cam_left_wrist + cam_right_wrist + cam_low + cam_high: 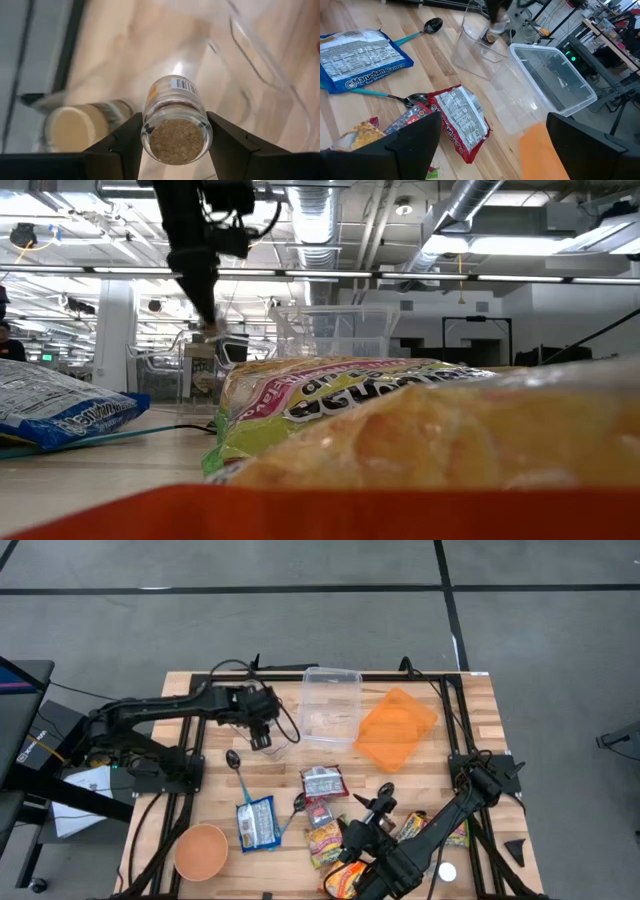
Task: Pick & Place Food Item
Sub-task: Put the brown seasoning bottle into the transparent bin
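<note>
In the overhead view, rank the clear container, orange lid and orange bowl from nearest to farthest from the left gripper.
1. Clear container, just to the right of the left gripper.
2. Orange lid, beyond the container's right side.
3. Orange bowl, near the table's front-left corner.

Illumination is bright and even from overhead ceiling strip lights, shadows on the wooden table are soft and faint, the nearest snack bags in the low view are out of focus, and the left wrist view's background is blurred.

Left arm: reaching across table's far side | left gripper: clamped | right gripper: near edge, jaws spread
</note>
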